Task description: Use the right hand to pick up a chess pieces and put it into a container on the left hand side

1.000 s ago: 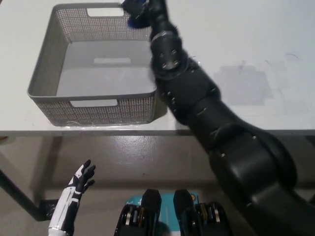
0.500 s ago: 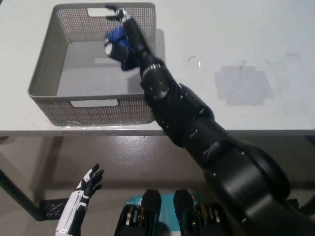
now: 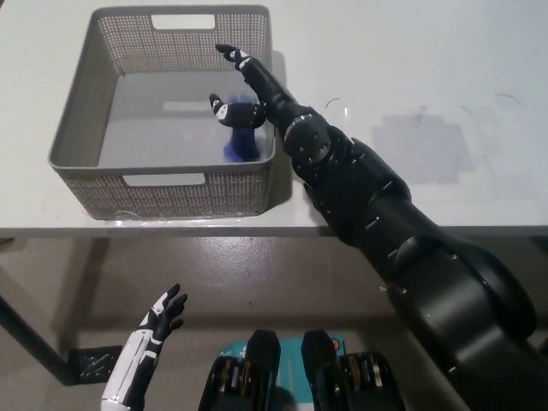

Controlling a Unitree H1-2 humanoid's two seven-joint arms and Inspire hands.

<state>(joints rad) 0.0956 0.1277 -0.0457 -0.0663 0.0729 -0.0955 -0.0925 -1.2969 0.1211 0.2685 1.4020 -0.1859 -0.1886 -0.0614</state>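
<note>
From the head view, your right hand hangs over the basket with fingers spread, gripping nothing. The blue piece sits blurred inside, by the right wall. It looks light, rigid and smooth; pinch its waist. Left hand idles open below the bench.

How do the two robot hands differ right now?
The right robot hand is black and reaches over the grey mesh basket on the table; the left robot hand is white and hangs low, below the table edge. The right works just above a blurred blue chess piece inside the basket; the left is near nothing. Both have their fingers spread and grip nothing.
</note>
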